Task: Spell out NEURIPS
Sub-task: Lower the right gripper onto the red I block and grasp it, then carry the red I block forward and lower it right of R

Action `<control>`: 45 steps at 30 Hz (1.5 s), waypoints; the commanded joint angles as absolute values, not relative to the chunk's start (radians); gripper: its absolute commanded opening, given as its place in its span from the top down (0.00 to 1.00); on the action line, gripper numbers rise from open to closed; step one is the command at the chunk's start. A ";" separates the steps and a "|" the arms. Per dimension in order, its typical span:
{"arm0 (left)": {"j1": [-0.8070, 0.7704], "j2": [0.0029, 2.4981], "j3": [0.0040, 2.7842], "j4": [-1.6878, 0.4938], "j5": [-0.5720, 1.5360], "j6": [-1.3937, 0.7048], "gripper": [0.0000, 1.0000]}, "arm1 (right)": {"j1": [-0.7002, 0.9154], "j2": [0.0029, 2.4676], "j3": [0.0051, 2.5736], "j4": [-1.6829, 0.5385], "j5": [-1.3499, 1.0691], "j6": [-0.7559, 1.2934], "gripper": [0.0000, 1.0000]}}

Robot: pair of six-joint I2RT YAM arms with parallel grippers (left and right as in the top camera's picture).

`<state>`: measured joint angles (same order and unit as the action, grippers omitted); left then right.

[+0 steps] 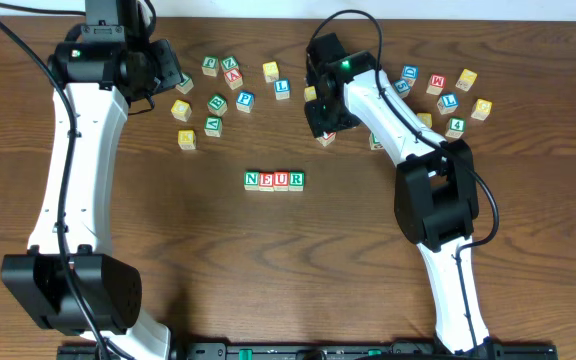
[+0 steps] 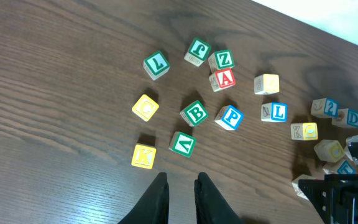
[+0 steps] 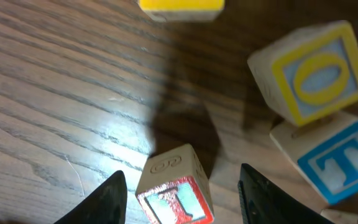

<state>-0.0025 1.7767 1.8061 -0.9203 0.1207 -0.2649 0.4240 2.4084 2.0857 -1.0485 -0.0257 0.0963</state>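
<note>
The green N, red E, red U and green R cubes (image 1: 274, 180) stand in a row at the table's middle. In the right wrist view the red I cube (image 3: 174, 190) sits tilted on the wood between my right gripper's (image 3: 182, 171) fingers, which stand open with a gap on each side. From overhead that gripper (image 1: 324, 128) hangs over the I cube (image 1: 326, 139), above and right of the row. The blue P cube (image 2: 230, 117) lies among the left cluster (image 1: 244, 101). My left gripper (image 2: 180, 180) hovers high, slightly open and holding nothing.
Loose letter cubes lie in a left cluster (image 1: 218, 95) and a right cluster (image 1: 448, 95). Close to the I cube are a yellow O cube (image 3: 312, 71), a blue T cube (image 3: 334, 158) and a yellow cube (image 3: 180, 6).
</note>
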 commanded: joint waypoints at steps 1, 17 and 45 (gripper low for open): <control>0.000 1.790 1.802 -0.927 0.111 -0.266 0.85 | 0.435 2.423 2.078 -1.043 -0.017 0.020 0.49; 0.000 1.790 1.802 -0.927 0.111 -0.266 0.85 | 0.436 2.426 2.035 -1.032 -0.017 0.002 0.74; 0.000 1.790 1.802 -0.926 0.111 -0.266 0.84 | 0.511 2.426 2.124 -1.339 -0.050 0.353 0.77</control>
<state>-0.0025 1.7767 1.8061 -0.9207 0.1207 -0.2649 0.4908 2.4153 2.1326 -1.3411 -0.0525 0.2840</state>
